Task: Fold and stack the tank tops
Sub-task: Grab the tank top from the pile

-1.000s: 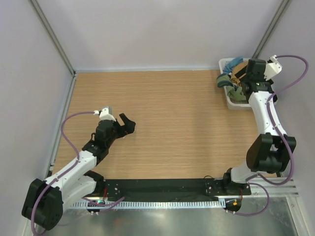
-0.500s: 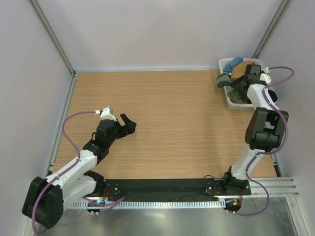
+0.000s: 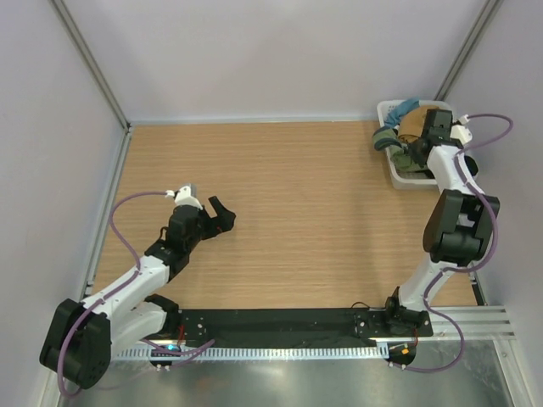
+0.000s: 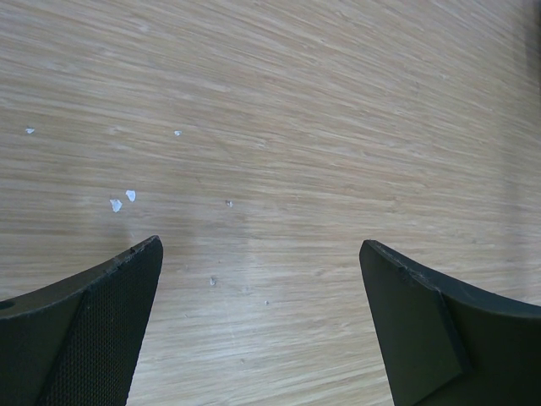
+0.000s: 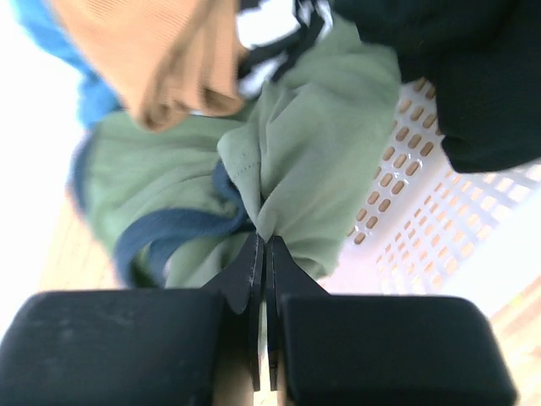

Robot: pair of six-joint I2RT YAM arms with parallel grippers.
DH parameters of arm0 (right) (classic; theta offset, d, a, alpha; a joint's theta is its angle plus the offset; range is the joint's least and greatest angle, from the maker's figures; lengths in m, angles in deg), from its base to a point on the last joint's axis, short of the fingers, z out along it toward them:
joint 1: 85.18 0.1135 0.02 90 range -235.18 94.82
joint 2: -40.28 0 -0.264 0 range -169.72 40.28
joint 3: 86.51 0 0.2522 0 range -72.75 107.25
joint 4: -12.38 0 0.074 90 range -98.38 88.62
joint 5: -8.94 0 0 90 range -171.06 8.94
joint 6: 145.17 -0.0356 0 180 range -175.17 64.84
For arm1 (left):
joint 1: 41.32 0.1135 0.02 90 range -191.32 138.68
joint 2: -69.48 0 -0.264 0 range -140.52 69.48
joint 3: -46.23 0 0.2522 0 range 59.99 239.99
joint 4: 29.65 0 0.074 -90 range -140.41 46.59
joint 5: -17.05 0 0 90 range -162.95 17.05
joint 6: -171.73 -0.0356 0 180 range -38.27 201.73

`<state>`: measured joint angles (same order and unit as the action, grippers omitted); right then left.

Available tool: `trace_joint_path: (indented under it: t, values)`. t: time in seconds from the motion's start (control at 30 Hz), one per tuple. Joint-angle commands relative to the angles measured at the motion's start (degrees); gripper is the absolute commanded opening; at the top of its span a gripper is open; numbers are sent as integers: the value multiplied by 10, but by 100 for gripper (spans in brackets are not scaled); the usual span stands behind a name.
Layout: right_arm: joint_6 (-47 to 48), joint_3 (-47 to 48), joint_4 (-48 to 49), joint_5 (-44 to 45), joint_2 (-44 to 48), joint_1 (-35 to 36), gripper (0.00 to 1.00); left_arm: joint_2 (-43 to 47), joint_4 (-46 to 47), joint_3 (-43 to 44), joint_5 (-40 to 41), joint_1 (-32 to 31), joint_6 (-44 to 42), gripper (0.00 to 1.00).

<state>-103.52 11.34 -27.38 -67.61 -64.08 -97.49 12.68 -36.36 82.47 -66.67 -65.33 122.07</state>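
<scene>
Right claw [image 5: 266, 245] is pinching shut on a bunched fold of the green top [image 5: 325, 161]. The jaws are squeezing together with cloth gathering right at the tips, and the dark trim is looping off just to one side. The green top is sitting in the white basket [image 5: 423, 228] at the far right corner of the table [image 3: 322, 212]. The tan top [image 5: 161, 59] is bunching right against it, and a striped thing [image 5: 262, 25] and a black thing [image 5: 473, 76] are crowding in too. So the right arm is the one on it, and the bare wood for spreading is lying off to the basket's left. Left claw [image 3: 222, 216] is hanging wide open over that wood, well apart, holding nothing. I'm guessing the tan top risks getting dragged along on the lift.
</scene>
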Motion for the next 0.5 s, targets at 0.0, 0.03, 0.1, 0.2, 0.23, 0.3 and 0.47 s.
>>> trace_joint_path:
  t: [0.0,0.03,0.1,0.2,0.23,0.3,0.47]
  values:
    - [22,42,17,37,117,13,1,7,29,20,-1,-1,4,100]
    - [25,50,11,39,129,14,1,9,29,20,-1,-1,4,100]
    - [37,77,6,47,167,15,1,10,29,19,-1,-1,4,100]
    - [51,113,9,26,216,19,1,6,30,20,-2,-1,4,100]
    - [66,122,17,5,228,22,1,4,31,20,-2,-1,4,100]
    - [86,167,18,-49,246,51,1,1,31,21,-3,-1,4,99]
    - [197,305,2,-67,258,201,1,5,29,21,0,-1,4,100]
